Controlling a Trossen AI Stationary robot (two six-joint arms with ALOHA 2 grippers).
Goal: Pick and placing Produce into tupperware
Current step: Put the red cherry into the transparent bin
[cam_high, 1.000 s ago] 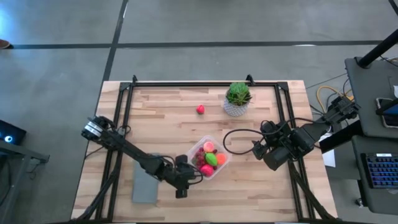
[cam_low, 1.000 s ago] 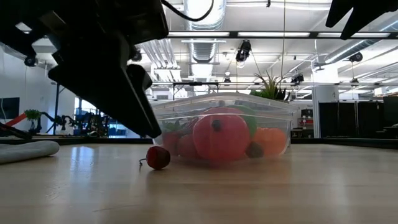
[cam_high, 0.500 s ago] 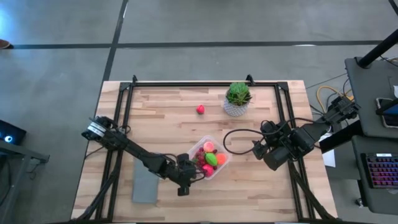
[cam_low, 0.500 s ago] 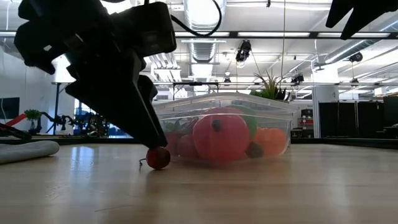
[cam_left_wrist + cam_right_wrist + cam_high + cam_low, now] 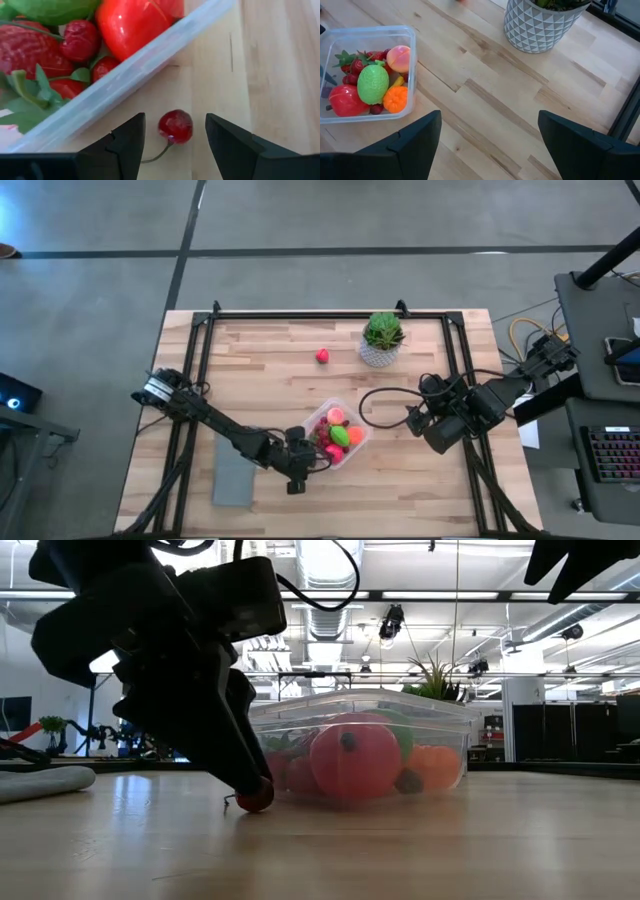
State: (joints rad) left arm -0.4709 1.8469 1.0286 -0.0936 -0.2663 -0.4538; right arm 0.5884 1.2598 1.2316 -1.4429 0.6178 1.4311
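Red cherry (image 5: 175,126) sits between my left gripper (image 5: 173,145)'s open fingers, ungrasped, beside the nearly full tupperware (image 5: 360,442).
One berry (image 5: 322,356) waits near the tabletop's far edge; right gripper (image 5: 487,145) idles wide.

The wooden table (image 5: 270,370) sits in a black metal frame on a grey concrete floor (image 5: 330,215) crossed by dark seams. Off to one side a dark desk (image 5: 600,340) carries a keyboard (image 5: 612,455). Across the room, bright strip lights (image 5: 420,595) and silver ducts (image 5: 320,615) run under an open ceiling, with dark cabinets (image 5: 575,732) along the far wall.
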